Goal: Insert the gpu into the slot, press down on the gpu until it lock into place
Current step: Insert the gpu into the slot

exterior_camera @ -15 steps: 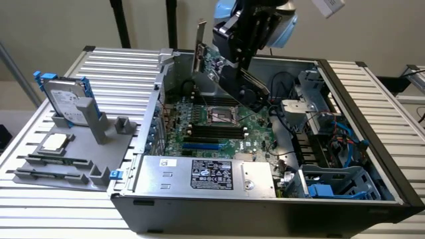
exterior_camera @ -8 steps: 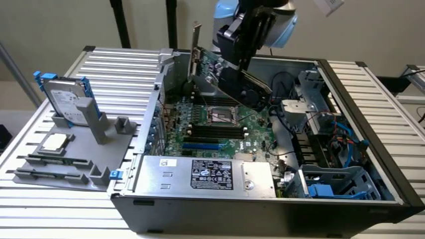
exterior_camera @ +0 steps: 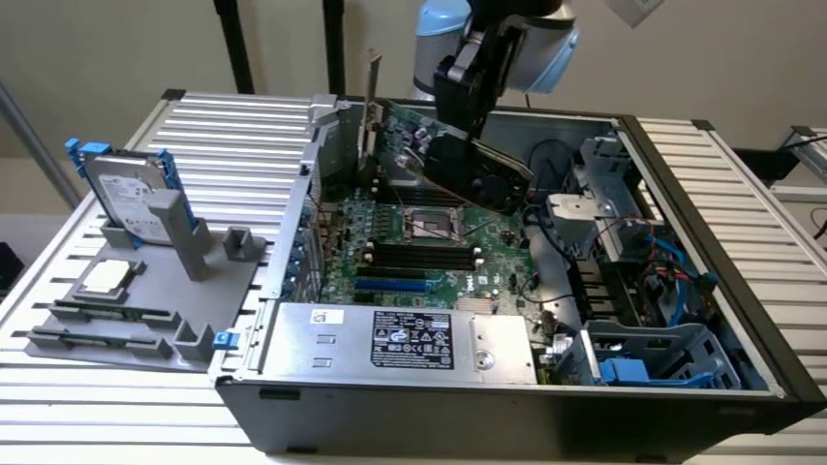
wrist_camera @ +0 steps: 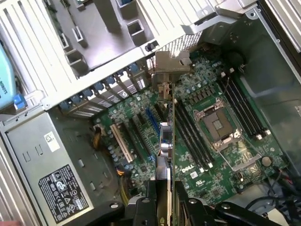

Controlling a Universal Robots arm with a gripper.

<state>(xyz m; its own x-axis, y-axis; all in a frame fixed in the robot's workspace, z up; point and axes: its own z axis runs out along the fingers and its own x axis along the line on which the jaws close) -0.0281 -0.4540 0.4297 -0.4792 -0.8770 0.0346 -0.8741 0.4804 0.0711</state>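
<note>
Our pincer [wrist_camera: 164, 201] pinches the gpu [exterior_camera: 478, 174], which hangs tilted above the motherboard [exterior_camera: 502, 242], apart from the blue slot [exterior_camera: 391, 287]. With such tilt its edge may, it seems, miss the slot and strike the black memory slots [exterior_camera: 420, 256].

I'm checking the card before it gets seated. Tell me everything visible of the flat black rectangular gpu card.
The flat black rectangular gpu card has a dark shroud that looks like plastic and a silver metal bracket at one end. The black gripper is shut on it, clamping both faces. It hangs tilted above the green motherboard, apparently touching nothing else and seated in no slot. In the wrist view it is edge-on, its bracket pointing toward the row of rear expansion openings.
</note>
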